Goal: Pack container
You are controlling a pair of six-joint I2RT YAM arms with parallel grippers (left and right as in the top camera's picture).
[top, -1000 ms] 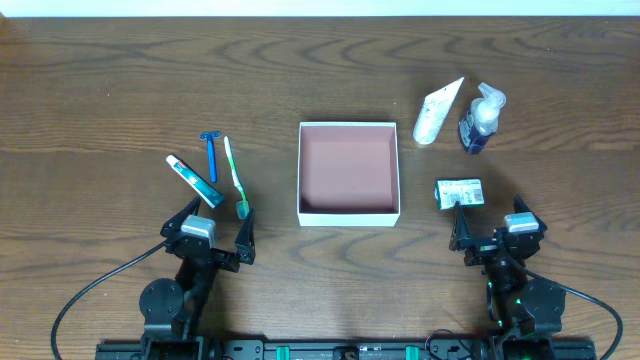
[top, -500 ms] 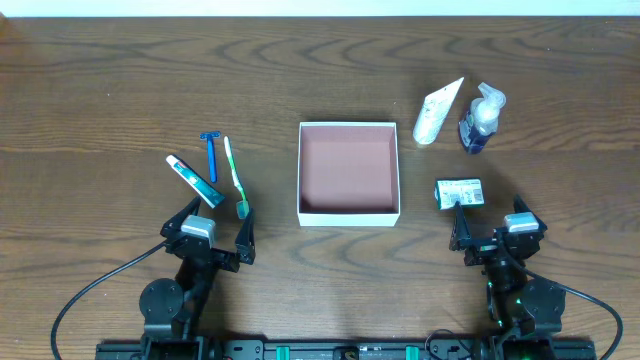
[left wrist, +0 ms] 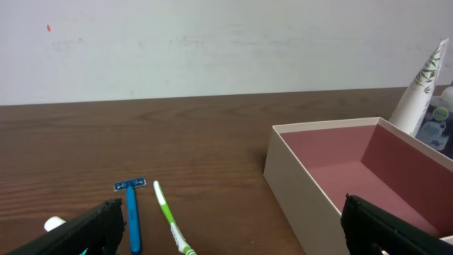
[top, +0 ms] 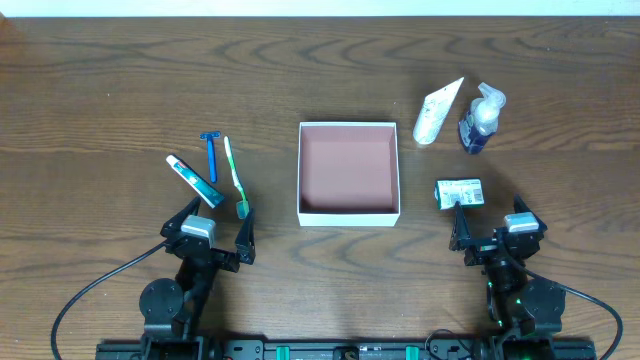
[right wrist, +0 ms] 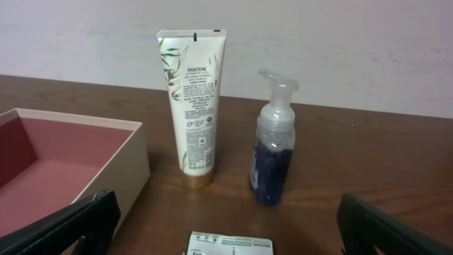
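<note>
The container (top: 348,212), a square shallow box, white outside and reddish-brown inside, sits empty mid-table; it also shows in the left wrist view (left wrist: 304,180) and the right wrist view (right wrist: 120,166). Left of it lie a toothpaste tube (top: 193,180), a blue razor (top: 211,155) and a green toothbrush (top: 235,176). Right of it are a white Pantene tube (top: 436,112), a blue pump bottle (top: 479,120) and a small green-and-white carton (top: 459,192). My left gripper (top: 213,233) is open and empty just below the toothbrush. My right gripper (top: 490,232) is open and empty just below the carton.
The dark wooden table (top: 120,90) runs to a pale wall behind. Black cables (top: 90,290) trail from both grippers to the front edge.
</note>
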